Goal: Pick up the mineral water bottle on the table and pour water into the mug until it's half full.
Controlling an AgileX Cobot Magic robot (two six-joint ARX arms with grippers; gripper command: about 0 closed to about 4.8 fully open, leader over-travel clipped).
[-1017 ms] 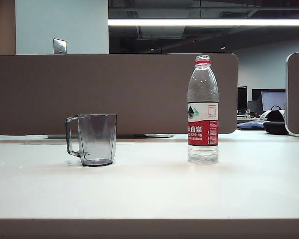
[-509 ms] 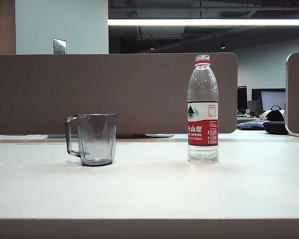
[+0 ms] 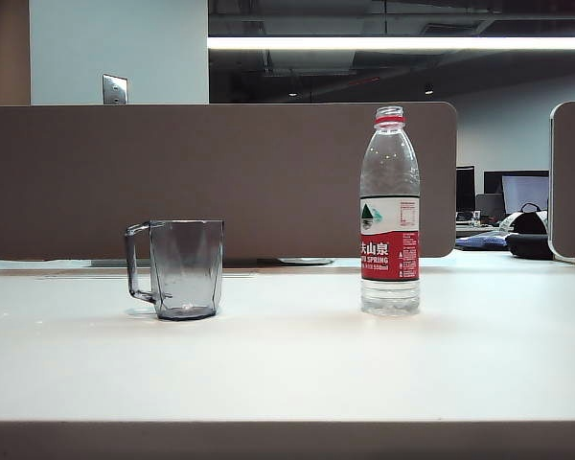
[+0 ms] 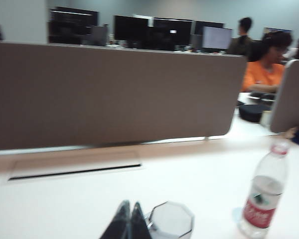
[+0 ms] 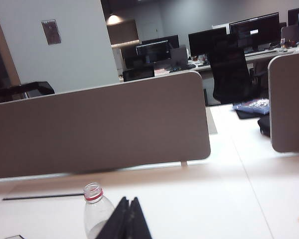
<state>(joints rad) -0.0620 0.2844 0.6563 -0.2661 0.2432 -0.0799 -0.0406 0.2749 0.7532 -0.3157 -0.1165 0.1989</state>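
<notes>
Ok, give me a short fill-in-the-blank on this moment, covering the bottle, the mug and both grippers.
1. In the exterior view the mineral water bottle stands to the ____ of the mug.
2. The bottle's cap is ____.
3. The left gripper and right gripper both have their jaws ____.
4. The mug's handle points ____ from the bottle.

Missing words: right; off; shut; away

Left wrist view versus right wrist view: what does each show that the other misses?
Only the left wrist view shows the mug clearly, beside the shut left gripper, and a person in orange. Only the right wrist view shows the shut right gripper and a black chair. Both show the bottle without a cap, the table and the divider panel.
</notes>
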